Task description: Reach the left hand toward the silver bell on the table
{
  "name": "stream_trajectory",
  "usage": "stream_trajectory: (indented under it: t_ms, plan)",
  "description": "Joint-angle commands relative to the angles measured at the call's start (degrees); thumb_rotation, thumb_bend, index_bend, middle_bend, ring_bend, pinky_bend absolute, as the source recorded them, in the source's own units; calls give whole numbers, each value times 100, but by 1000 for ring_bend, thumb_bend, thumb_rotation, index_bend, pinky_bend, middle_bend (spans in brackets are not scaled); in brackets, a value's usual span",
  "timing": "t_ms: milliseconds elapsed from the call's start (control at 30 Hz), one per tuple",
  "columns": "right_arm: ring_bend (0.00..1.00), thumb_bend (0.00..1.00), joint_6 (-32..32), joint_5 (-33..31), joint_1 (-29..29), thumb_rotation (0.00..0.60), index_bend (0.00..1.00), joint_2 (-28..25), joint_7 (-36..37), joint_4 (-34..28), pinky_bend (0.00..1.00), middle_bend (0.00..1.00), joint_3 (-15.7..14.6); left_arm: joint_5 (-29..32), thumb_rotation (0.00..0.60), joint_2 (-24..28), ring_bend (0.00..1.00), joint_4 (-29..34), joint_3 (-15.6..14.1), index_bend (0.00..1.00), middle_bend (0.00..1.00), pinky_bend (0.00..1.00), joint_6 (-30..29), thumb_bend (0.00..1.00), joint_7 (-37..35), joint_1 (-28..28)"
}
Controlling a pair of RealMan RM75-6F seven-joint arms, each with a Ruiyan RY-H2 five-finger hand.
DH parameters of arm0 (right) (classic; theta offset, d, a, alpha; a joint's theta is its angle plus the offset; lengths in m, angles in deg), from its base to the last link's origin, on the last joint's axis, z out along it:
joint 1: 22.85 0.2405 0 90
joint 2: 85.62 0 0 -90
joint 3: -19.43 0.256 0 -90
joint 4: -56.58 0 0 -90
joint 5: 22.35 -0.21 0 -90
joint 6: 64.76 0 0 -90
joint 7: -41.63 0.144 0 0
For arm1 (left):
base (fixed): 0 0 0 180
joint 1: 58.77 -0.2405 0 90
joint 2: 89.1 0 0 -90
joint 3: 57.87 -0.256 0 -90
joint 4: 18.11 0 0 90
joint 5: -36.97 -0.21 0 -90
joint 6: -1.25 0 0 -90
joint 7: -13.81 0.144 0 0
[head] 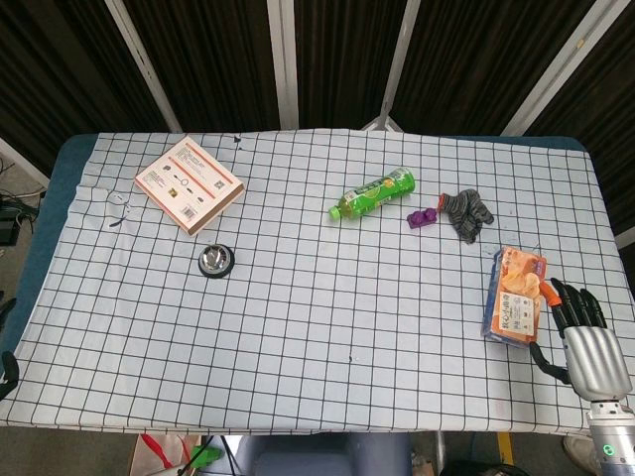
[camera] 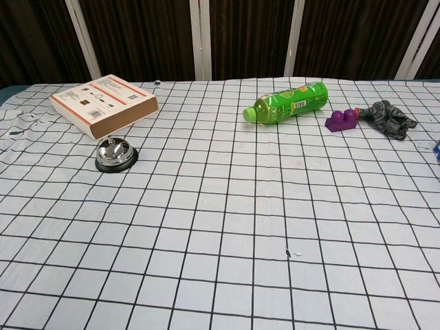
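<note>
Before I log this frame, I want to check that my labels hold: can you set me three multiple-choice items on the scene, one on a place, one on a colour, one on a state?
1. What lies nearest the silver bell?
A. the flat box
B. the purple block
C. the grey glove

2. What colour is the bottle?
A. red
B. green
C. blue

3. How does the bottle lie?
A. upright
B. on its side
C. held in a hand

Answers:
1. A, since the box lies just behind the bell in both views, with the block and glove far across the table.
2. B, as its body and cap are green.
3. B, because it lies flat on the checked cloth; the right hand sits apart by the snack packet.
</note>
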Motion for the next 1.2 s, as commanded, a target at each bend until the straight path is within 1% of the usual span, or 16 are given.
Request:
stream_trajectory:
  t_ms: [33,300,467,733,833,933,1033,1133,1200]
  plan:
    - [0,388,-10,-1,-5,600,79,-2,-4,-1,0,0,2,-9,600,8,0,0,-4,0,0,10,-4,929,-6,-1]
    - [0,387,-38,29,-26,600,79,-22,19,-12,0,0,-17,-42,600,6,0,-15,-9,0,0,10,-32,929,-32,-8]
    - [0,388,2,-28,-33,600,78,-50,24,-37,1,0,-21,-30,600,-25,0,-18,3,0,0,10,66,929,40,51]
    - [0,388,-41,71,-37,600,79,-68,78,-36,1,0,-40,-164,600,-65,0,-24,-57,0,0,10,42,929,126,43]
    - [0,388,-16,47,-29,600,79,-63,81,-25,0,0,-35,-216,600,-114,0,-90,-23,0,0,10,92,929,116,121]
    - [0,388,7,58,-22,600,79,-70,92,-35,1,0,-48,-152,600,-204,0,-136,40,0,0,10,261,929,198,243]
    - [0,388,-35,95,-34,600,79,-83,123,-36,0,0,-50,-58,600,-337,0,-207,118,0,0,10,599,929,347,465]
    - [0,388,-61,102,-47,600,79,-93,168,-23,1,0,-50,-17,600,-528,0,-337,243,0,0,10,909,929,336,745]
    - [0,388,-65,106,-51,600,79,-101,202,-18,0,0,-51,-33,600,-749,0,-477,404,0,0,10,1135,929,331,1037]
